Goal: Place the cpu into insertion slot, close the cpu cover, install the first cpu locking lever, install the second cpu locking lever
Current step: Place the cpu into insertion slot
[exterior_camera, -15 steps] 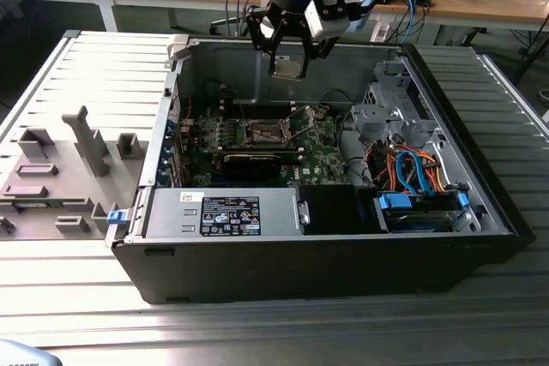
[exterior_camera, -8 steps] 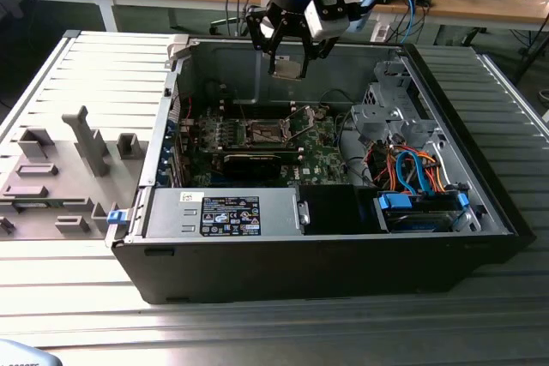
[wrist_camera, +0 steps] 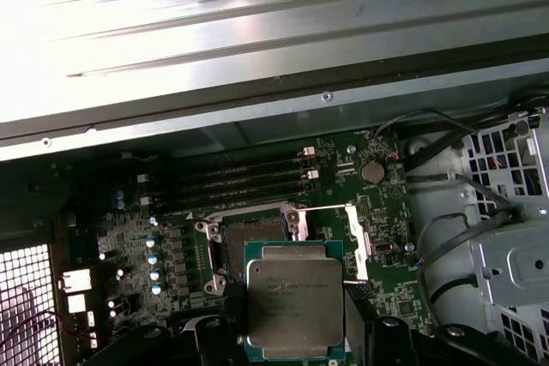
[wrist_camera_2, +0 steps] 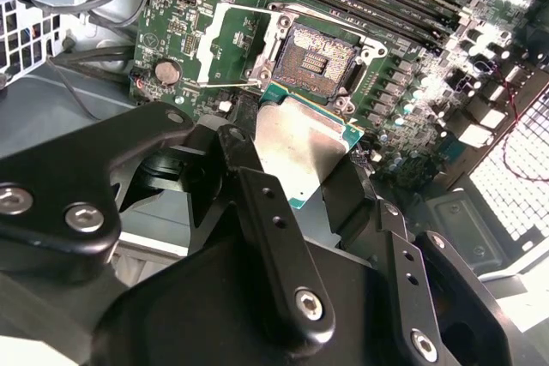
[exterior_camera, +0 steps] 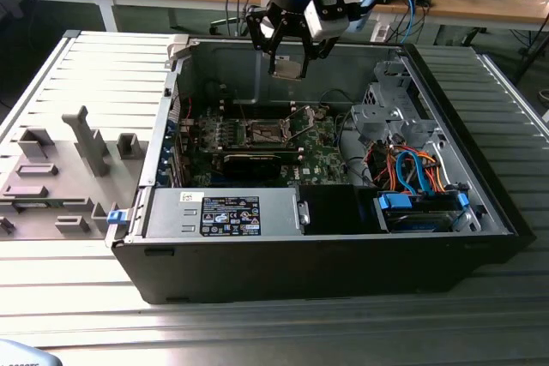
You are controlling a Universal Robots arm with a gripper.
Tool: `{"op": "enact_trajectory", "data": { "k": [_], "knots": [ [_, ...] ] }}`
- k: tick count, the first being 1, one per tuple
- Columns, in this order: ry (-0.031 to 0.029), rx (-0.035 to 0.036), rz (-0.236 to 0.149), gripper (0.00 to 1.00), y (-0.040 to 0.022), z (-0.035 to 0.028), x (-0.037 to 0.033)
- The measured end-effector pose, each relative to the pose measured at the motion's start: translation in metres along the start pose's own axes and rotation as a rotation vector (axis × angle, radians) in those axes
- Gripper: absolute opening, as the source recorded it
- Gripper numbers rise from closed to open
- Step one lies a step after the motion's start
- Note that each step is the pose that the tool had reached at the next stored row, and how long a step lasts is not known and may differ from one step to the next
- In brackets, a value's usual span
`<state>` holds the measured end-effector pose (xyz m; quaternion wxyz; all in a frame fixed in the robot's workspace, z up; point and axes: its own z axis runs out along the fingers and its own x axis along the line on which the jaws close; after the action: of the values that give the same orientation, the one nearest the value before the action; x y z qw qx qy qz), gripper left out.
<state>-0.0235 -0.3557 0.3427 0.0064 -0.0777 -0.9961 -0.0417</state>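
Cpu (wrist_camera: 294,297) is pinched by its edges in your claw (exterior_camera: 288,64), high over the motherboard (exterior_camera: 322,156) inside the open computer case (exterior_camera: 480,186). Below it the insertion slot (wrist_camera_2: 317,62) lies bare, and the cpu cover (wrist_camera: 355,244) stands raised beside it. Memory slots (wrist_camera: 240,179) flank one side; grey cables (wrist_camera: 446,233) and a drive cage (wrist_camera: 506,272) crowd the other.

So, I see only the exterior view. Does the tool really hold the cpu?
Observer: Yes. In the first wrist view the tool grips the cpu, silver top showing.
Operator: Is the slot free?
Observer: Yes. In the second wrist view the slot is empty, its dark centre bare.
Operator: And the cover?
Observer: The cover stands open, off the slot.
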Motion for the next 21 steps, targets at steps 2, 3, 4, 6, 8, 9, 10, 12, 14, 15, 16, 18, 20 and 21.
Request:
{"op": "enact_trajectory", "data": {
  "k": [2,3,4,6,8,9,10,12,14,15,16,18,20,21],
  "knots": [
    [-0.0002,0.0000,0.001,0.55,0.0000,0.0000,0.0000],
    [-0.0002,0.0000,0.002,0.55,0.0000,0.0000,0.0000],
    [-0.0002,-0.0001,0.002,0.55,0.0000,0.0000,0.0000],
    [-0.0003,0.0000,0.003,0.55,0.0000,0.0000,0.0000],
    [-0.0003,0.0000,0.004,0.55,0.0000,0.0000,0.0000],
    [-0.0004,0.0000,0.005,0.55,0.0000,0.0000,0.0000],
    [-0.0005,-0.0001,0.005,0.55,0.0000,0.0000,0.0000],
    [-0.0005,-0.0001,0.006,0.55,0.0000,0.0000,0.0000],
    [-0.0006,-0.0001,0.007,0.55,0.0000,0.0000,0.0000],
    [-0.0008,-0.0001,0.009,0.55,0.0000,0.0000,0.0000],
    [-0.0008,-0.0001,0.009,0.55,0.0000,0.0000,0.0000],
    [-0.0009,-0.0001,0.010,0.55,0.0000,0.0000,0.0000],
    [-0.0010,-0.0002,0.012,0.55,0.0000,0.0000,0.0000],
    [-0.0011,-0.0002,0.013,0.55,0.0000,0.0000,0.0000]
  ]
}}
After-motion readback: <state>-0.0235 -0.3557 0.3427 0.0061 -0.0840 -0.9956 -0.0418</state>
